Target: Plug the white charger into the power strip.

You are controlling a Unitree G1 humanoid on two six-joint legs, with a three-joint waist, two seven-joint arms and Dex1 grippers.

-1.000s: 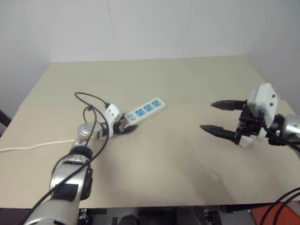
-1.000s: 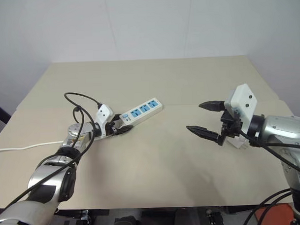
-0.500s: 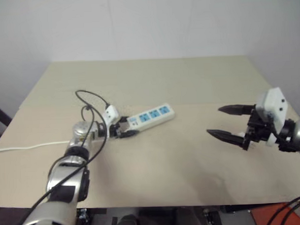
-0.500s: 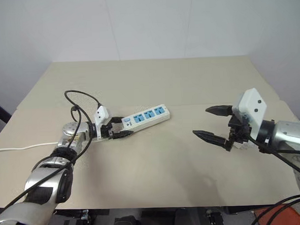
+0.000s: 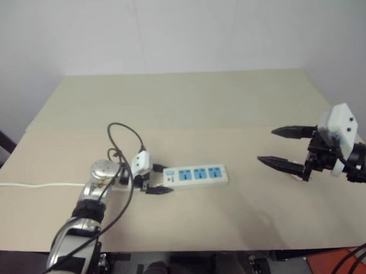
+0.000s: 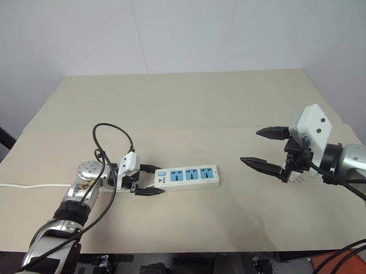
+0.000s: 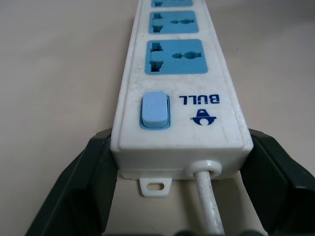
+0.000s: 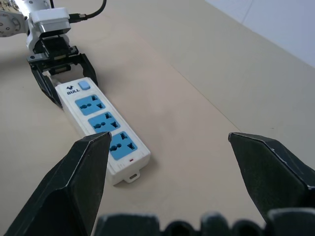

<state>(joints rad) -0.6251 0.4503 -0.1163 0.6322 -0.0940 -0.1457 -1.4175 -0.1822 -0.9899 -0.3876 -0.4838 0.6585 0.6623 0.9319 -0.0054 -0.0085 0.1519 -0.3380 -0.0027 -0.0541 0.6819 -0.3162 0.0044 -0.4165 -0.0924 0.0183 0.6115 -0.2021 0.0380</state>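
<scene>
The power strip (image 6: 187,176) lies flat on the tan table, its three blue sockets facing up and its switch end toward my left gripper (image 6: 155,179). That gripper is open, with one black finger on either side of the switch end (image 7: 155,109) where the thin cord (image 7: 206,196) leaves. My right gripper (image 6: 250,146) hovers open and empty off to the strip's right, pointing toward it. A small white piece (image 6: 297,177) peeks out under the right gripper's housing; it may be the white charger, mostly hidden.
The strip's white cord (image 6: 28,185) runs off the table's left edge. A black cable (image 6: 114,136) loops above my left wrist. The tan table (image 6: 188,101) stretches back to a white wall.
The power strip was pulled nearer and to the right and turned to lie crosswise. My left gripper, open at its switch end before, is still open. The right gripper has moved slightly to the right.
</scene>
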